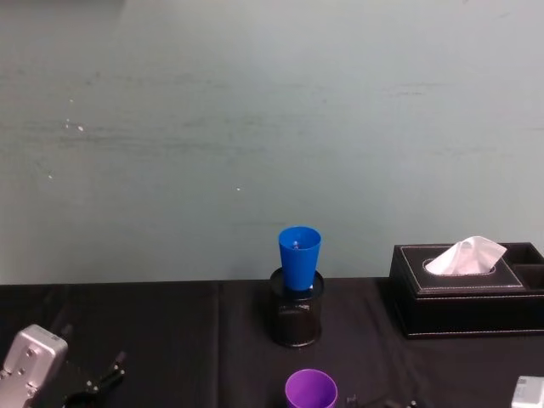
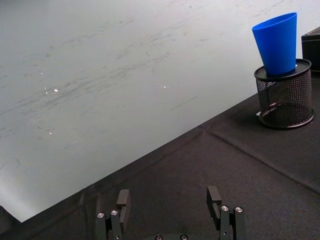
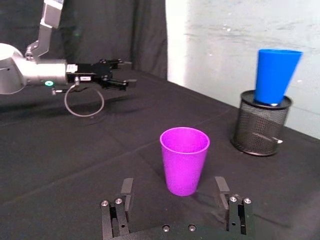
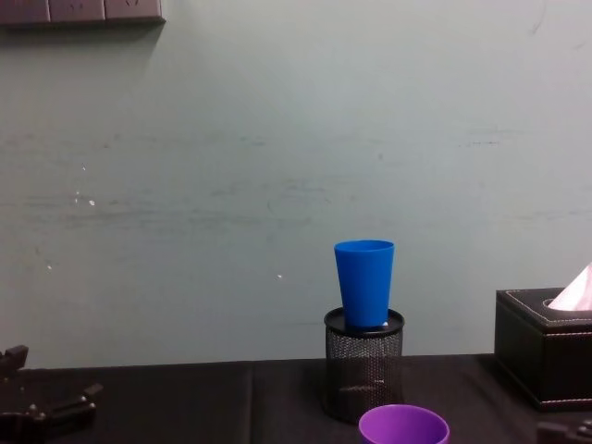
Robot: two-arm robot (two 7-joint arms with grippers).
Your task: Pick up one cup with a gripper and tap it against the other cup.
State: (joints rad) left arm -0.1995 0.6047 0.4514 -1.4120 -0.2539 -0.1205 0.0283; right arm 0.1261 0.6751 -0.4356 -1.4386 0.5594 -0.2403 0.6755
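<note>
So the whole thing came down to how the purple cup (image 3: pixel 184 160) sat relative to the right gripper (image 3: pixel 174 187). In the right wrist view it stood dead centre on the gap, upright with its mouth up, so its long axis ran vertical and a plain side-on grab looked like the way in. That claw was spread wide with nothing in it, and its fingers (image 3: pixel 126 192) flanked the cup without touching. I honestly couldn't tell whether the tips were already level with the cup's wall or just short of it. The cup was at the near edge of the black table (image 1: pixel 170 340), close to the robot's body. The right arm was clearly the nearer one. The left gripper (image 2: pixel 168 197) was parked off on the left side, well apart, also spread and empty. The blue cup (image 1: pixel 299 255) was farther back toward the wall, nearly in line with the purple one, standing upright with its base resting on the flat top of an upturned black mesh pen holder (image 1: pixel 297 319). My guess was the tap would need a lift as well as a reach forward, and a gentle one, since that perch looked tippy.
</note>
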